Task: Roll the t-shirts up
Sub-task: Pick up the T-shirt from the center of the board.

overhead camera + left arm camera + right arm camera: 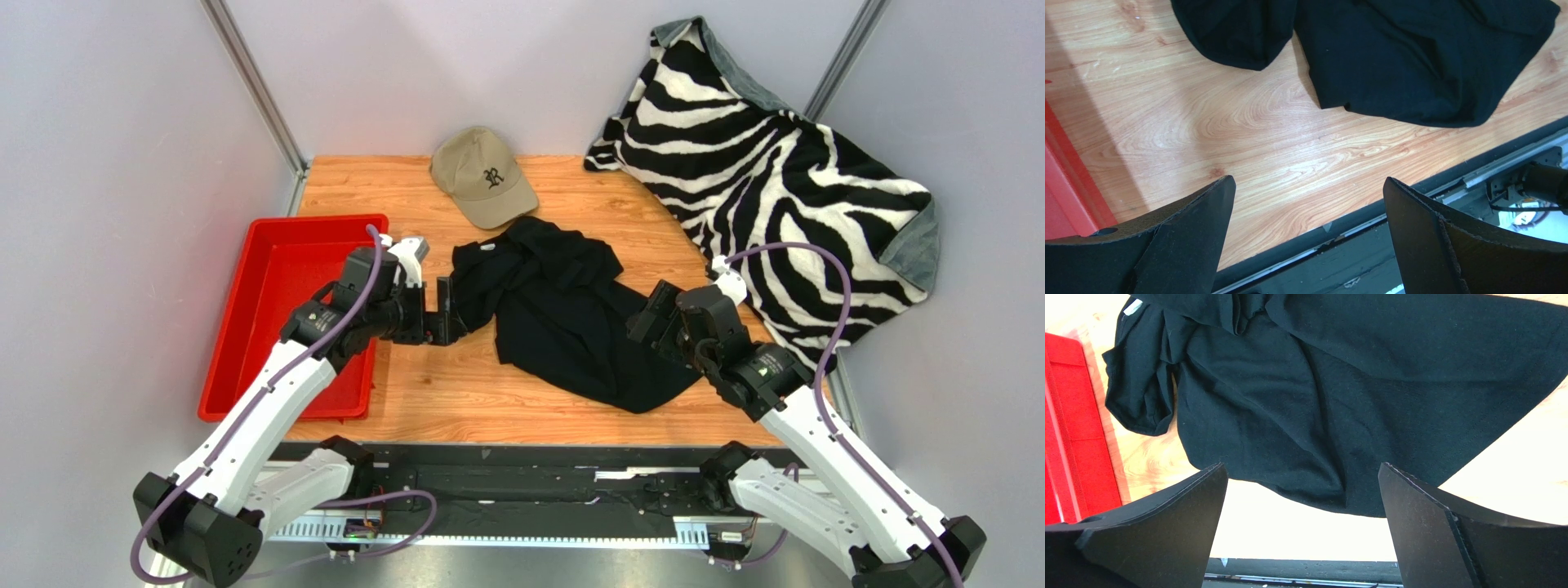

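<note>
Crumpled black t-shirt on table, left gripper just beside its sleeve, right gripper over its opposite edge, both jaws spread wide, empty

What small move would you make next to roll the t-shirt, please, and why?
Probably move the left end effector to the nearest edge of the t-shirt and pull it flat: it lies crumpled, that one and the right end effector are open and empty, and a bunched shirt would roll poorly.
</note>
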Controlling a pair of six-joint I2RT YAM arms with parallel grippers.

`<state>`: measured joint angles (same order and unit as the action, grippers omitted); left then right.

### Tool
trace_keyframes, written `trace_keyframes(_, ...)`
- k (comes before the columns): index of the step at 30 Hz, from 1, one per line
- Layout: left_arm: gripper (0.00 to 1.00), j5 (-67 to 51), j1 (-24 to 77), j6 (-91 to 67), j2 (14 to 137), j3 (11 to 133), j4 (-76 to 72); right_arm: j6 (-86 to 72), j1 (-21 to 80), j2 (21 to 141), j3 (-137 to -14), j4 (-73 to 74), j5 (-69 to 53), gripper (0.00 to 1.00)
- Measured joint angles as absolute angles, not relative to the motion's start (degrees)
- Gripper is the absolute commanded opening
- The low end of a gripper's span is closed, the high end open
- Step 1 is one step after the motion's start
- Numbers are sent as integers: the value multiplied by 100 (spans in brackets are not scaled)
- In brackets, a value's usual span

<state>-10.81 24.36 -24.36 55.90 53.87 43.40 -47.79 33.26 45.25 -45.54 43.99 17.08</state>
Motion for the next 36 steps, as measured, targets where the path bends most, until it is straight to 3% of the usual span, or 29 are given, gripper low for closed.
trace_keyframes(14,97,-869,2434,-2633,6154,5417,4187,-5492,3393,4886,-3942,4390,1441,96)
trace_keyframes(28,91,-421,2303,-3168,8560,6182,3288,-6187,3422,5341,-2910,4042,1734,88)
trace_keyframes(31,89,-279,2281,-3216,9264,6582,3225,-6191,3260,5651,-2762,3769,1737,80)
trace_keyframes(33,88,-93,2279,-3218,9686,6864,3236,-6149,3072,5876,-2703,3555,1717,59)
trace_keyframes(34,88,23,2279,-3216,9861,6991,3238,-6101,2952,5983,-2707,3476,1706,46)
trace_keyframes(35,87,104,2276,-3216,9968,7054,3236,-6016,2834,6040,-2711,3367,1686,24)
trace_keyframes(36,85,209,2272,-3210,10060,7111,3249,-5955,2600,6145,-2722,3216,1579,14)
